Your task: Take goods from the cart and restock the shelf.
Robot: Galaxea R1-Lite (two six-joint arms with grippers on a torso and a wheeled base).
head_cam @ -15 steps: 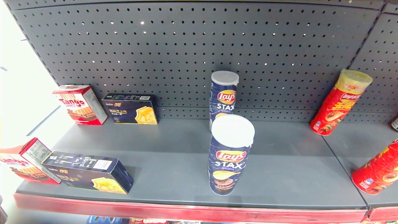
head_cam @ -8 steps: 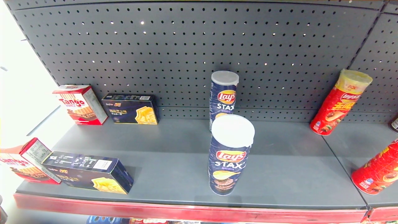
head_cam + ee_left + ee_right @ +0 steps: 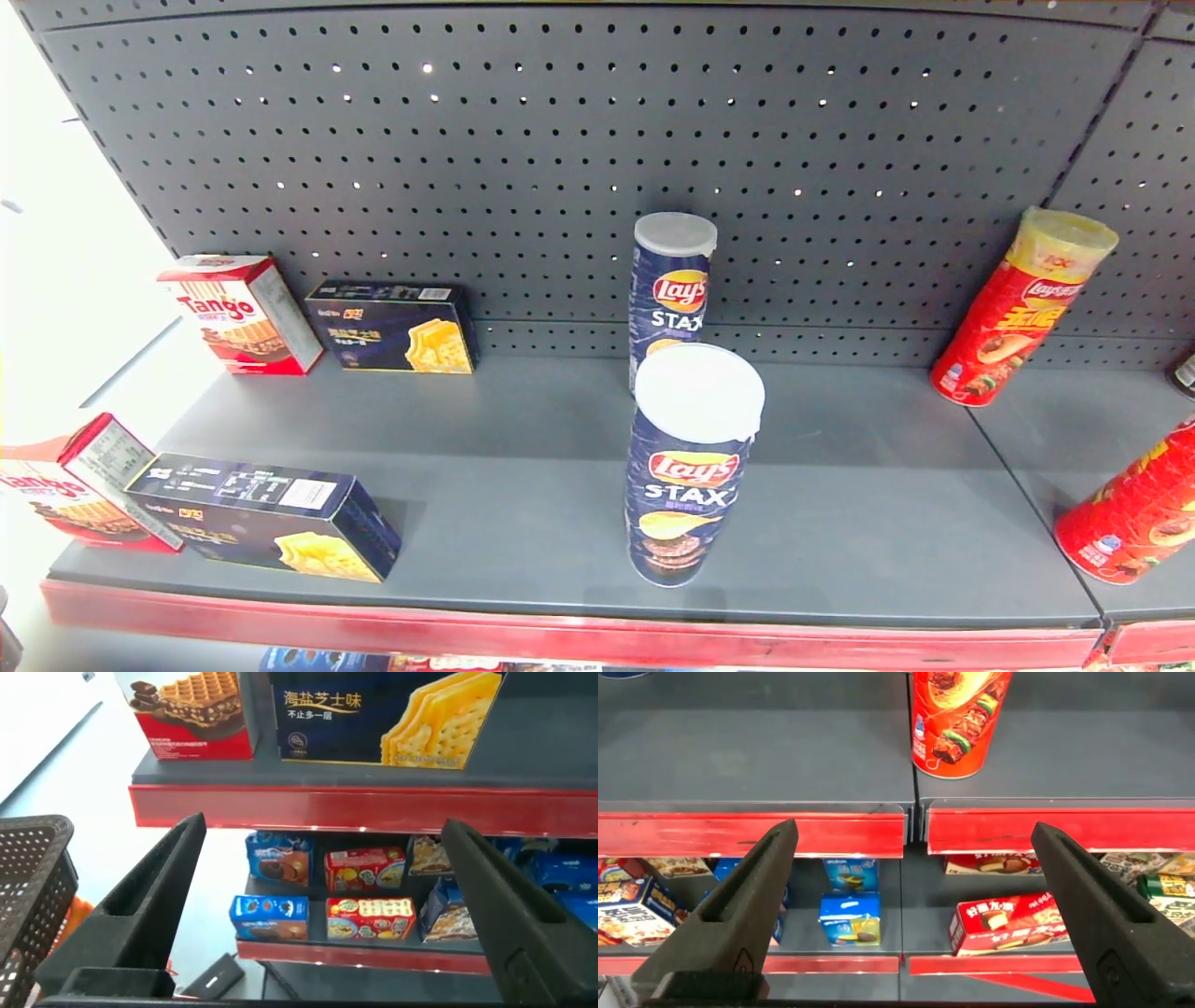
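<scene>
On the grey shelf (image 3: pixel 523 485) two dark-blue chip cans stand upright in the middle, one at the front (image 3: pixel 689 467) and one at the back (image 3: pixel 669 285). Red chip cans sit at the right, back (image 3: pixel 1022 308) and front (image 3: pixel 1134 513). At the left are red wafer boxes (image 3: pixel 238 313) (image 3: pixel 70 485) and dark-blue cracker boxes (image 3: pixel 397 327) (image 3: pixel 266 513). My left gripper (image 3: pixel 322 905) is open and holds nothing, below the shelf's red front edge (image 3: pixel 374 807), under a wafer box (image 3: pixel 192 714) and cracker box (image 3: pixel 388 719). My right gripper (image 3: pixel 915 905) is open with nothing in it, facing a red can (image 3: pixel 957 719).
A dark woven basket (image 3: pixel 28 896) shows beside the left gripper. Lower shelves hold several small snack boxes (image 3: pixel 364 919) (image 3: pixel 850 919) (image 3: pixel 1004 924). Free shelf room lies between the boxes and the blue cans and to the right of them.
</scene>
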